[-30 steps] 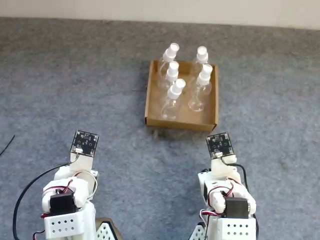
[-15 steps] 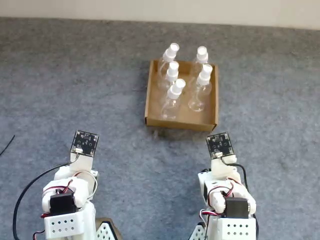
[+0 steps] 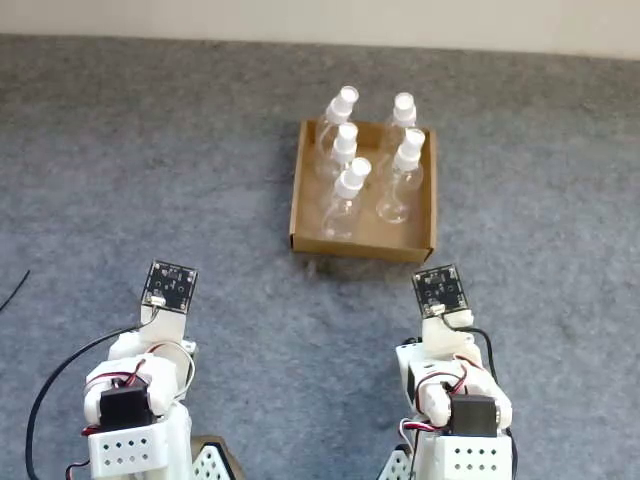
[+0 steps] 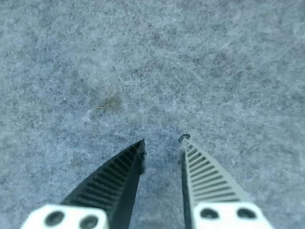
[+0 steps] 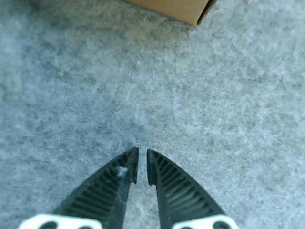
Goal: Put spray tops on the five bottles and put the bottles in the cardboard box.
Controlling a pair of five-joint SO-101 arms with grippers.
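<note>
Five clear bottles [image 3: 343, 205], each wearing a white spray top [image 3: 352, 178], are standing upright inside the open cardboard box [image 3: 360, 246]. The box is sitting ahead of the right gripper [image 5: 142, 160], farther from the left gripper [image 4: 162, 143].

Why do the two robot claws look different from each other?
The left gripper has two black fingers, one looking grey where it catches the light; the right gripper has two black ones. The left gripper's tips stand apart; the right gripper's nearly touch. A corner of the cardboard box lies ahead of the right gripper; grey mat lies ahead of the left gripper. Both are empty and hang over the mat.
</note>
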